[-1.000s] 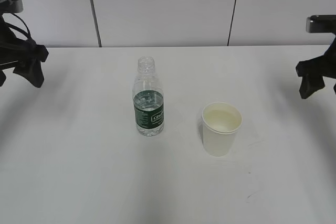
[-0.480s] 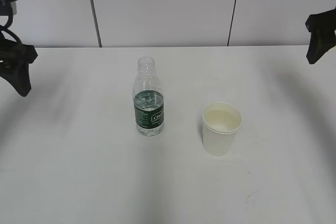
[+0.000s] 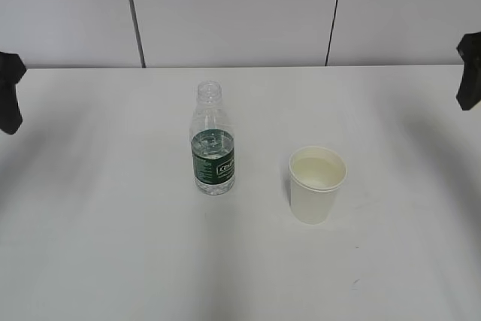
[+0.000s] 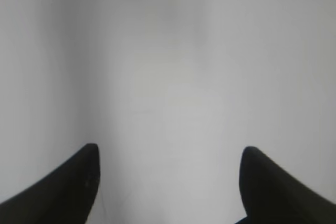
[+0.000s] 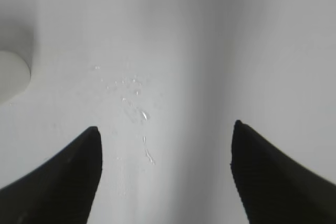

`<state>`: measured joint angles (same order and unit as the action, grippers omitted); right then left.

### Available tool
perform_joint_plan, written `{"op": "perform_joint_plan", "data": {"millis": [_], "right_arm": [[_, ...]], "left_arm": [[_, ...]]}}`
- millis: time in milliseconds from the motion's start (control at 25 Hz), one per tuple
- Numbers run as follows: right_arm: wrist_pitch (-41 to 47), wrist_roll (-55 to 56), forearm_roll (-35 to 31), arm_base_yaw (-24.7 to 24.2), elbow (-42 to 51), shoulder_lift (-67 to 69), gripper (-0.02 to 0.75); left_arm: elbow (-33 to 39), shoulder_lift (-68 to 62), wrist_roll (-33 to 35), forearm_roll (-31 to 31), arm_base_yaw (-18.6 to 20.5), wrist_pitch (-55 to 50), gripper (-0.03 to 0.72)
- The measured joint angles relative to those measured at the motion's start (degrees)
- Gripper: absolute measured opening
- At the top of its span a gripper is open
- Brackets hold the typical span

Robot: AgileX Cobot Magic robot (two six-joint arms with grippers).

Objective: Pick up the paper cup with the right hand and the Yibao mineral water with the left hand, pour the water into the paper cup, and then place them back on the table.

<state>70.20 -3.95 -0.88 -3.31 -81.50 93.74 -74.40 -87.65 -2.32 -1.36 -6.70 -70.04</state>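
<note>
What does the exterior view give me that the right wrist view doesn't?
Only the exterior view shows the bottle, uncapped and upright, the whole cup upright beside it with liquid inside, and the left end effector at the frame's edge. Only the right wrist view shows water droplets on the table, between the open fingers of the right end effector. Both show the white table, and the cup, which the wrist view catches only as a sliver.

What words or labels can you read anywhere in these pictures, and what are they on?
Water bottle: its dark green label carries a small white patch of print, too small and blurred to read.
Paper cup: plain white, no text.
Table and wall panels: no text or signs.
Both wrist views: no text.
</note>
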Motion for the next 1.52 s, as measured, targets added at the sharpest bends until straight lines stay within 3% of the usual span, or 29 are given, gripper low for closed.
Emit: {"op": "perform_joint_plan", "data": {"millis": [360, 1000, 1520], "right_arm": [[0.0, -0.13, -0.1, 0.0, 16.01, -12.3, 0.594], [0.11, -0.13, -1.16, 0.0, 33.94, -37.36, 0.593], [-0.3, -0.31, -1.16, 0.0, 48.73, -54.72, 0.593]], "left_arm": [[12.43, 11.12, 0.0, 0.07, 0.0, -0.23, 0.503], [31.27, 33.88, 0.0, 0.07, 0.0, -0.47, 0.503], [40.28, 53.7, 0.0, 0.34, 0.0, -1.19, 0.502]]}}
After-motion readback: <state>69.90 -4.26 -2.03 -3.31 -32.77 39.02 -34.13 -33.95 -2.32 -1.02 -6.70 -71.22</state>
